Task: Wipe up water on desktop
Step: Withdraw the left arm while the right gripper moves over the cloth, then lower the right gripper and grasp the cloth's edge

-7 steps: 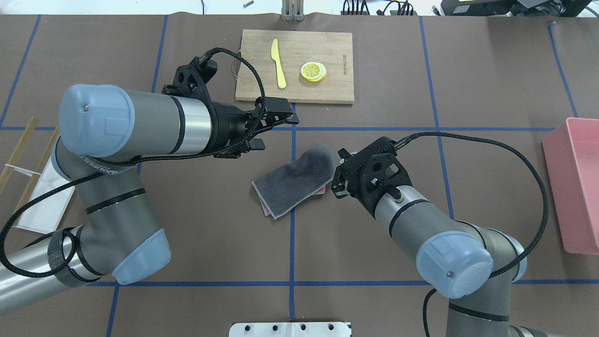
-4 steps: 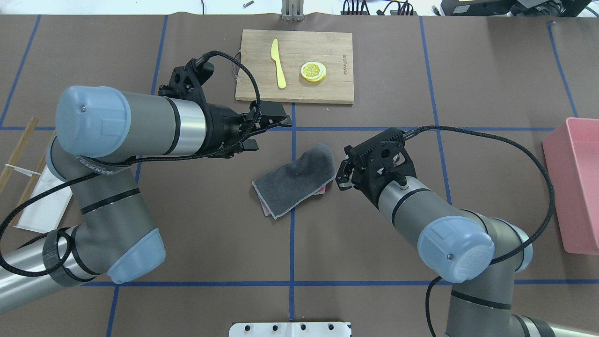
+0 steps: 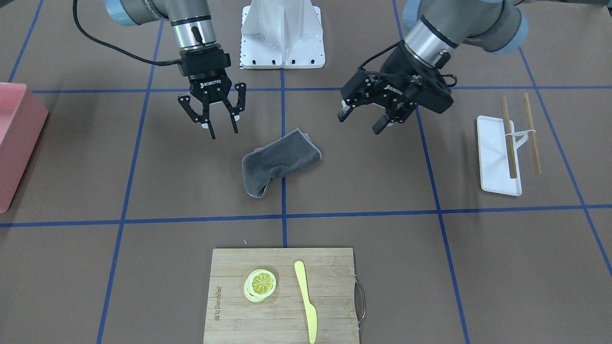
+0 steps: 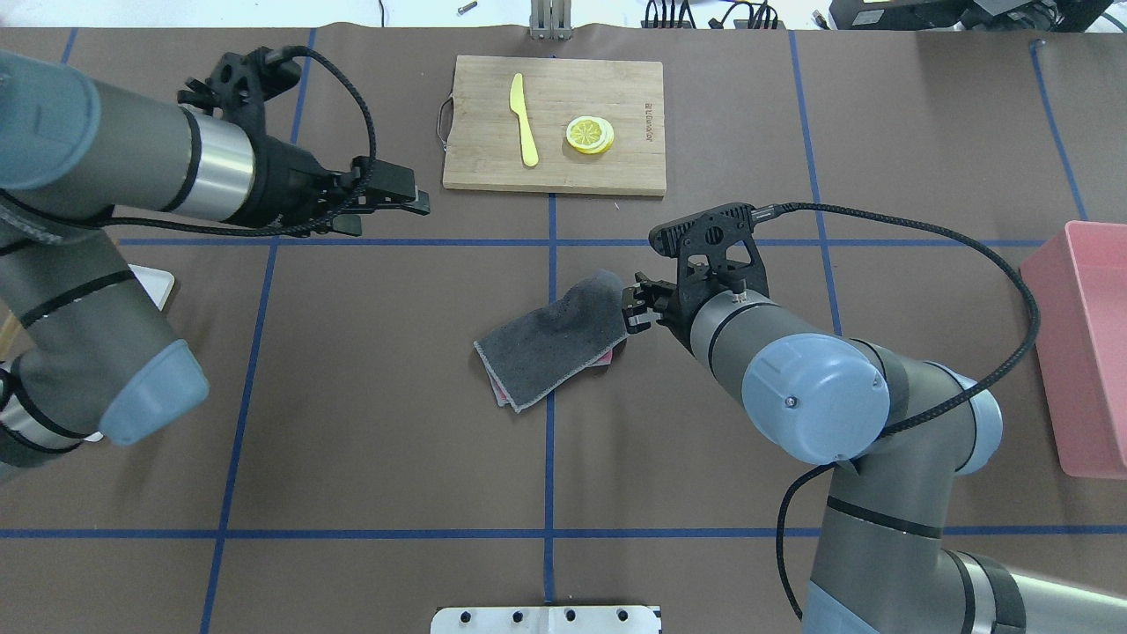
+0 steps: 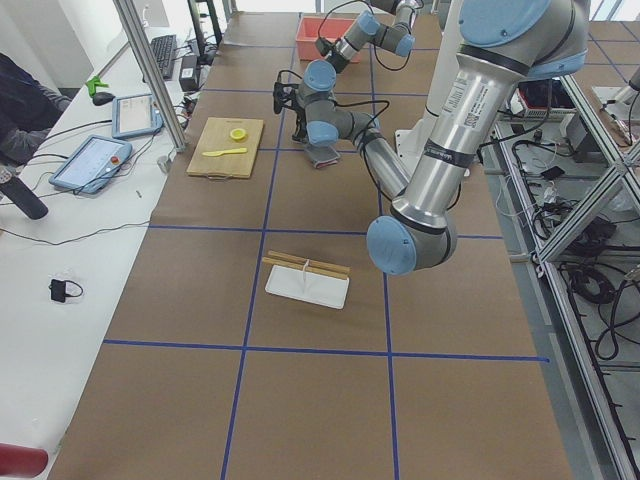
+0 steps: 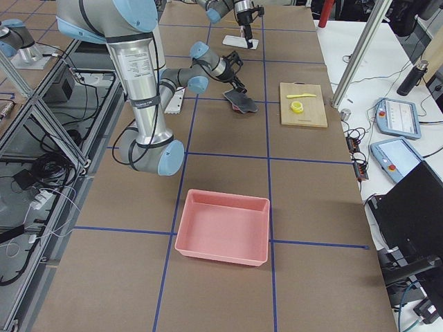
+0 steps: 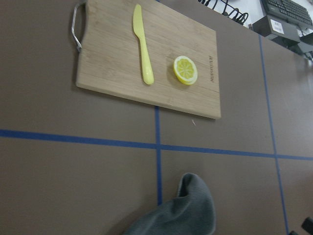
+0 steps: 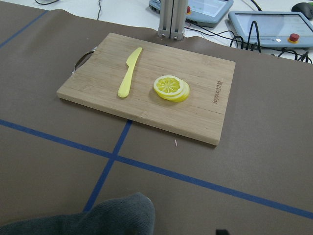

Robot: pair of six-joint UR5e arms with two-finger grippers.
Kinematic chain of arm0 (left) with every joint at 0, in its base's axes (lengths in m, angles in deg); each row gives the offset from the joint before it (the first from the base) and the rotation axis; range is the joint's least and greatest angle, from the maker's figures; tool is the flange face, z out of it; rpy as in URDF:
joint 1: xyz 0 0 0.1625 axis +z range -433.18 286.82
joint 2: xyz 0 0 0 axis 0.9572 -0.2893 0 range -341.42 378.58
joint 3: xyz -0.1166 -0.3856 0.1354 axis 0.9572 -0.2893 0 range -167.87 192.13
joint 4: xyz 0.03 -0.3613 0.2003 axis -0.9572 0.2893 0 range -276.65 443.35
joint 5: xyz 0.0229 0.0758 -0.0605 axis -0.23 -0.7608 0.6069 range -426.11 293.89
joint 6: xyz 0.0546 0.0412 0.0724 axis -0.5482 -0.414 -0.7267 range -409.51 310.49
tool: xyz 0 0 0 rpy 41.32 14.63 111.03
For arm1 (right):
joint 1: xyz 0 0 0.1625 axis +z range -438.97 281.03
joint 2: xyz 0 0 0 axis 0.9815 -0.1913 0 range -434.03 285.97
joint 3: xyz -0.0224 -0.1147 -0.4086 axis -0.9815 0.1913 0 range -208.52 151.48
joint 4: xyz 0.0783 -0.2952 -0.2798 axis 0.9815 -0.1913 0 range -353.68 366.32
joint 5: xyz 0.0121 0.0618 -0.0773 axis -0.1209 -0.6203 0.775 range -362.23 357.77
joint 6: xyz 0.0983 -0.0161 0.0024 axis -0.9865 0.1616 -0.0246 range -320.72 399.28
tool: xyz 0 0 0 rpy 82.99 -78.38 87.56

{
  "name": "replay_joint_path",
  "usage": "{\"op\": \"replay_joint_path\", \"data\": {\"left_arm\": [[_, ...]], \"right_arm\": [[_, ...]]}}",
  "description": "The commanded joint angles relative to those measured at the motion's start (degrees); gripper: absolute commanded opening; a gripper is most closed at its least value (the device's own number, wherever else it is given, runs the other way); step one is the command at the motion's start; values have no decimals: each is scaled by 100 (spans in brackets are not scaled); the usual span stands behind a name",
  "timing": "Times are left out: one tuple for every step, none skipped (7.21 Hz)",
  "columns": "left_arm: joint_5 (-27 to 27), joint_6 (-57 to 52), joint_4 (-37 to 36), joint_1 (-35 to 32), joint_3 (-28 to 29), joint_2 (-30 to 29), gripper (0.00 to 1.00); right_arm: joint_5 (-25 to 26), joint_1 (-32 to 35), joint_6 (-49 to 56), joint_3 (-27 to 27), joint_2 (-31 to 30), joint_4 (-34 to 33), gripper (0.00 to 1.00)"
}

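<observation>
The desktop is brown with blue tape lines; I see no water on it. A crumpled grey cloth with a pink underside lies near the middle, and also shows in the front view. My right gripper is open and empty, raised above the table just off the cloth's end; in the overhead view the right gripper sits next to the cloth's right tip. My left gripper is open and empty, well to the cloth's left. The cloth's edge shows low in both wrist views.
A bamboo cutting board at the far side holds a yellow knife and lemon slices. A pink bin stands at the right edge. A white tray with two wooden bars lies on the left side.
My left arm has pulled back to the left, away from the cloth. My right gripper has shifted a little toward the far side and turned. The cloth has not moved.
</observation>
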Motion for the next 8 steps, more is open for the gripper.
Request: {"op": "replay_joint_path", "data": {"left_arm": [[1197,-2071,-165,-1211,-39,809,99],[1517,-3133,-165,-1774,40,1274,99],[1720,-4345,-165,-2276,275,1722,99],[2087,-5427,-191,-2899,774,1831,99],[2430,-6534,-435,-3557,1266,1832,99],[2443,-7398,-951,-3938,1375,1832,99],[2451,-7842,-1383,-4159,1342,1832,99],[2451,-7898,-1439,-4179,1333,1841,99]], "right_arm": [[-151,76,-320,273,253,-448,99],[-169,94,-391,641,515,-457,98],[-230,94,-610,888,666,-457,98],[-587,102,-951,986,693,-457,94],[-652,103,-1216,1205,850,-475,93],[-652,103,-1514,1764,1235,-457,94],[-652,94,-1595,2057,1334,-422,92],[-652,76,-1570,2138,1300,-448,87]]}}
